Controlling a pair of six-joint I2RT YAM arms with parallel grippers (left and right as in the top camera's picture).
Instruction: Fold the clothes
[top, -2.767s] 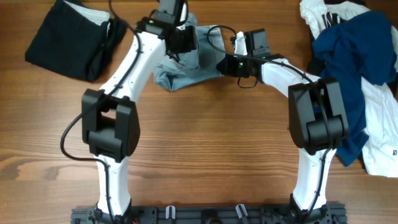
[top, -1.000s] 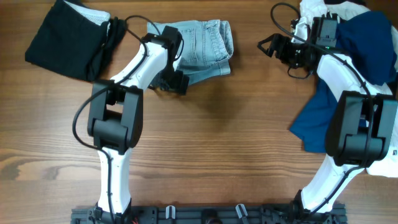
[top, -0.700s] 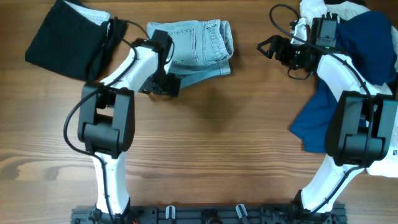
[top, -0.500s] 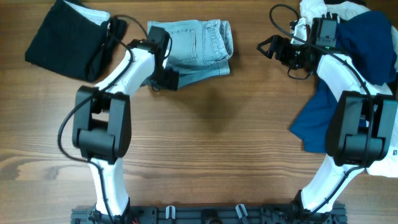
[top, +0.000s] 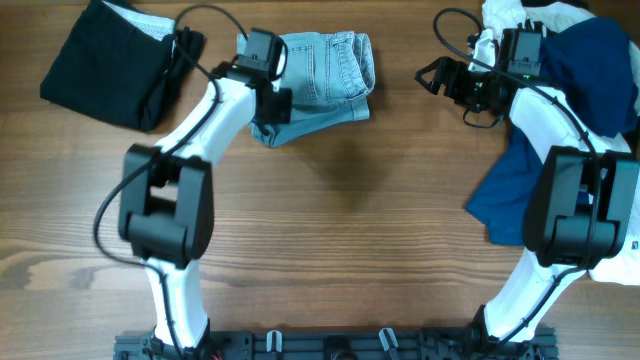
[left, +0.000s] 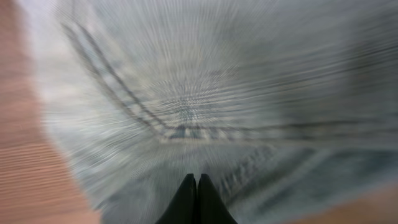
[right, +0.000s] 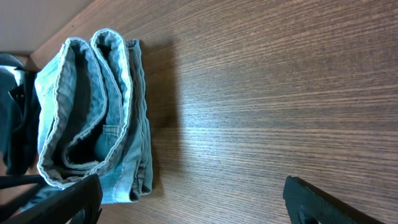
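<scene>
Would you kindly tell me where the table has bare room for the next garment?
The wooden table is barest at its middle, below the folded light-blue denim shorts. A narrower strip separates the shorts and the open right gripper. Crowded: black garment far left, navy-and-white clothes pile right.

We count one pair of folded denim shorts (top: 320, 65), one black garment (top: 95, 65) and one navy garment (top: 575, 60). White fabric (top: 610, 210) under the navy: piece count we can't tell. One wooden table (top: 340, 220). Two arms: left arm (top: 200, 112), right arm (top: 545, 105). Two grippers: left gripper (left: 197, 190), right gripper (top: 428, 77).
</scene>
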